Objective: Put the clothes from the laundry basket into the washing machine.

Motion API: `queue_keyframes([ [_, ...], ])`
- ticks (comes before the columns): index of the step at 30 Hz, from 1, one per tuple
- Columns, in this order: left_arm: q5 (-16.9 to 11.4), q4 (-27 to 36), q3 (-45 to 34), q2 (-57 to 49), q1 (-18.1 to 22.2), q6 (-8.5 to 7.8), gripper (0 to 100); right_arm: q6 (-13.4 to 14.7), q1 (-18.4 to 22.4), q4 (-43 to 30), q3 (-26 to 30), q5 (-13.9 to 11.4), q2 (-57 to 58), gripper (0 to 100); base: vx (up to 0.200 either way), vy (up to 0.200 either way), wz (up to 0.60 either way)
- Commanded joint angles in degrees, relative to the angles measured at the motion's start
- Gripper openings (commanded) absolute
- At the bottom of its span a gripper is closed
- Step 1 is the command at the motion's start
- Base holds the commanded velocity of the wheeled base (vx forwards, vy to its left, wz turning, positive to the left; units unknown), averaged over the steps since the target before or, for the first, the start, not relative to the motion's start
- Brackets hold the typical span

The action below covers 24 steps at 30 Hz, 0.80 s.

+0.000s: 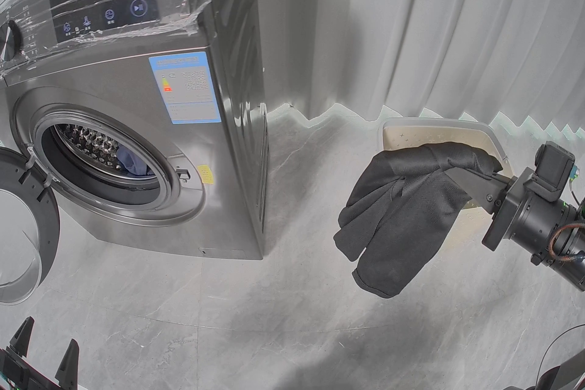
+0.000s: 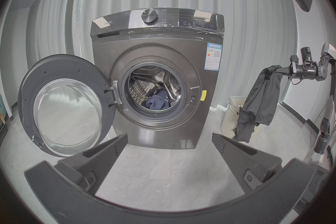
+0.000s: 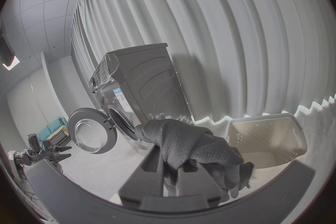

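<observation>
A dark grey garment [image 1: 402, 214] hangs from my right gripper [image 1: 472, 181], which is shut on its top edge, held in the air in front of the white laundry basket [image 1: 426, 132]. In the right wrist view the cloth [image 3: 185, 144] drapes over the fingers [image 3: 199, 182], and the basket [image 3: 266, 137] looks empty. The silver washing machine [image 1: 201, 105] stands at the left with its round door [image 1: 24, 226] swung open; a blue garment [image 1: 131, 161] lies in the drum. My left gripper [image 1: 49, 333] is open low at the near left, facing the drum [image 2: 154, 91].
White curtains [image 1: 426, 13] hang along the back wall behind the machine and basket. Bare grey floor [image 1: 244, 300] stretches between the machine and the basket. The open door [image 2: 66, 102] juts out at the machine's left side.
</observation>
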<state>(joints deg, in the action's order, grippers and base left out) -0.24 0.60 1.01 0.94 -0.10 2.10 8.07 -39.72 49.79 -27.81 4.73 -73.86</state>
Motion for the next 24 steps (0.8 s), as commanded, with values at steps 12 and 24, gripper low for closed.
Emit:
queue_keyframes([
  [12, 0.0, 0.0, -0.8, -0.9, 0.0, 0.01, 100, 0.0, 0.0, 0.1, -0.1, -0.1, -0.1, 0, 0.000, 0.133, 0.00],
  [24, 0.0, 0.0, -0.8, -0.9, 0.0, -0.08, 100, 0.1, 0.0, 0.1, 0.0, -0.1, -0.1, 0, -0.117, 0.000, 0.00],
])
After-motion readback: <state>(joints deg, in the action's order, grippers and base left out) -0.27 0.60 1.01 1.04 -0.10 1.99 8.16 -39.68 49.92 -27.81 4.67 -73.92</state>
